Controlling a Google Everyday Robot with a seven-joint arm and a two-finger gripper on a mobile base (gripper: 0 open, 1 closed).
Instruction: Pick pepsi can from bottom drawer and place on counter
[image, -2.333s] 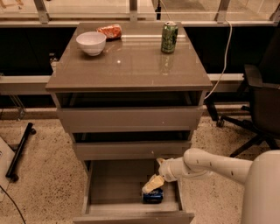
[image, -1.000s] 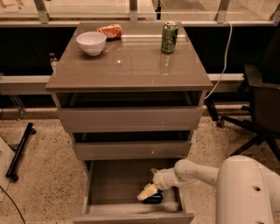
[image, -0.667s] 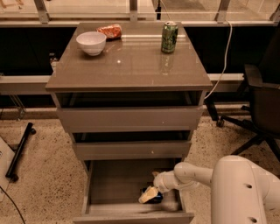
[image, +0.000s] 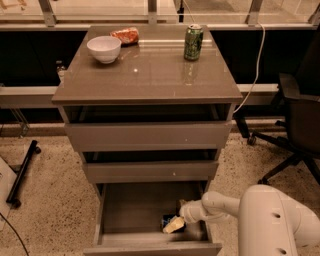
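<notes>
The bottom drawer (image: 132, 210) is pulled open below the two shallower drawers and shows a plain grey inside. The pepsi can (image: 166, 219) is a small dark blue shape at the drawer's front right, mostly hidden by my gripper. My gripper (image: 173, 226) reaches down into the drawer from the right on a white arm. Its pale tip sits right at the can, touching or covering it. The counter (image: 150, 75) is the glossy grey-brown top of the cabinet.
On the counter stand a white bowl (image: 104, 48) at the back left, a red-orange snack bag (image: 126, 35) behind it, and a green can (image: 193, 43) at the back right. A black office chair (image: 300, 120) stands to the right. A white cable (image: 257, 65) hangs behind the cabinet.
My arm has dropped lower into the bottom drawer and my gripper has moved almost straight down onto the can. The can has stayed in place.
</notes>
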